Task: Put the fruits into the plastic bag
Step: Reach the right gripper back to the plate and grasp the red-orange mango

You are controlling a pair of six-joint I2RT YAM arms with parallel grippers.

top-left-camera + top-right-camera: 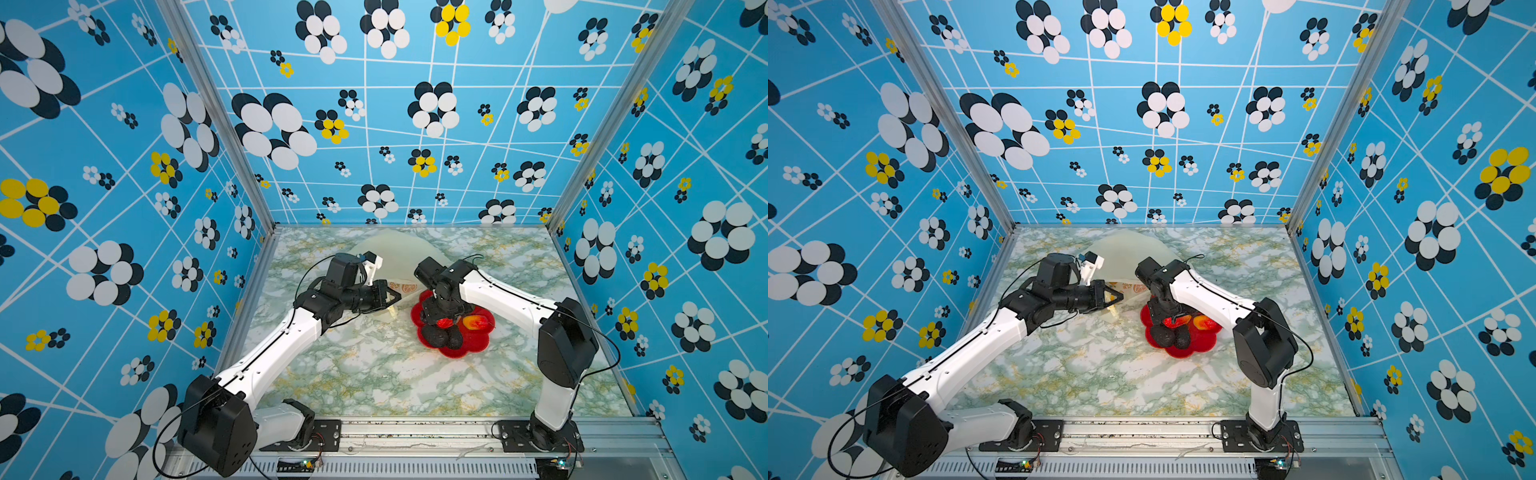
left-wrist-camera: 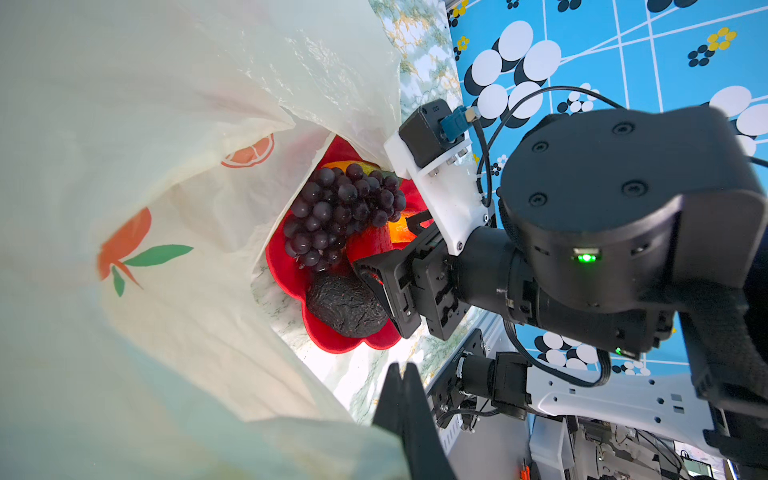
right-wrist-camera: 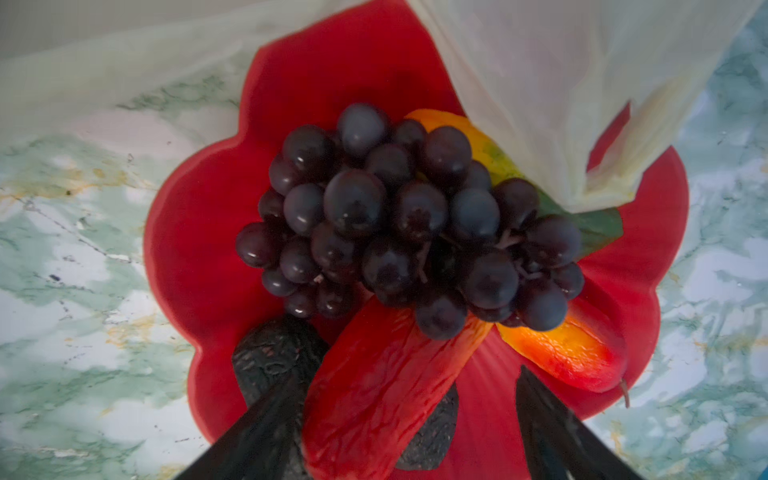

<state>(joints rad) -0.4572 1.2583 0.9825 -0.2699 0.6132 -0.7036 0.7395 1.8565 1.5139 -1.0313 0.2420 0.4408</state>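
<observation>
The plastic bag (image 1: 395, 253) (image 2: 166, 166), cream with orange prints, lies at the back of the table. My left gripper (image 1: 392, 296) (image 2: 401, 368) is shut on its rim, holding the mouth up. Beside it the red flower-shaped plate (image 1: 465, 349) (image 3: 199, 249) carries the fruits: a dark purple grape bunch (image 3: 407, 224) (image 2: 340, 212), two black bumpy pieces (image 1: 434, 336) (image 3: 270, 353), a red-orange one (image 1: 473, 322) (image 3: 569, 353), and a yellow-green piece (image 3: 486, 153) partly under the bag's edge. My right gripper (image 1: 442, 319) (image 3: 407, 376) hangs open over the plate, its fingers (image 3: 266, 415) either side of a long red fruit (image 3: 374, 395).
The marble-patterned table (image 1: 374, 374) is boxed in by blue flowered walls on three sides. An aluminium rail (image 1: 415, 428) with both arm bases runs along the front edge. The bag's loose edge (image 3: 561, 83) drapes over the far part of the plate.
</observation>
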